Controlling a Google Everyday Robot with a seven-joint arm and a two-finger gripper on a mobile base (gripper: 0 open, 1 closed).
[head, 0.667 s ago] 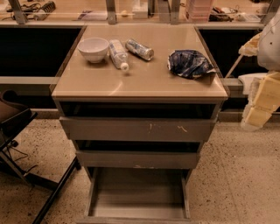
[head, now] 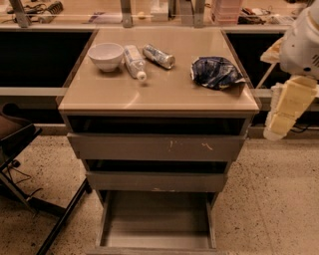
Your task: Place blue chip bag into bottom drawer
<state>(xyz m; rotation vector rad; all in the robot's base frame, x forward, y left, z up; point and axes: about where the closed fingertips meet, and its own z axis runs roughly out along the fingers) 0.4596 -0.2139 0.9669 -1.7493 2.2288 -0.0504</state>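
The blue chip bag (head: 217,72) lies crumpled on the right side of the cabinet's tan top (head: 164,92), near its right edge. The bottom drawer (head: 155,219) is pulled out at floor level and shows a bare grey floor. My gripper (head: 279,127) hangs at the end of the white and cream arm, just off the cabinet's right side. It is to the right of the bag and higher, and is not touching it.
A white bowl (head: 105,55), a white tube (head: 134,62) and a silver can (head: 159,56) lie on the top's back left. The two upper drawers (head: 157,147) stand slightly open. A black chair frame (head: 30,174) stands at the left. A cluttered counter (head: 149,10) runs behind.
The arm with its gripper has shifted a little to the left, closer to the cabinet's right side. The bag and the drawers have not moved.
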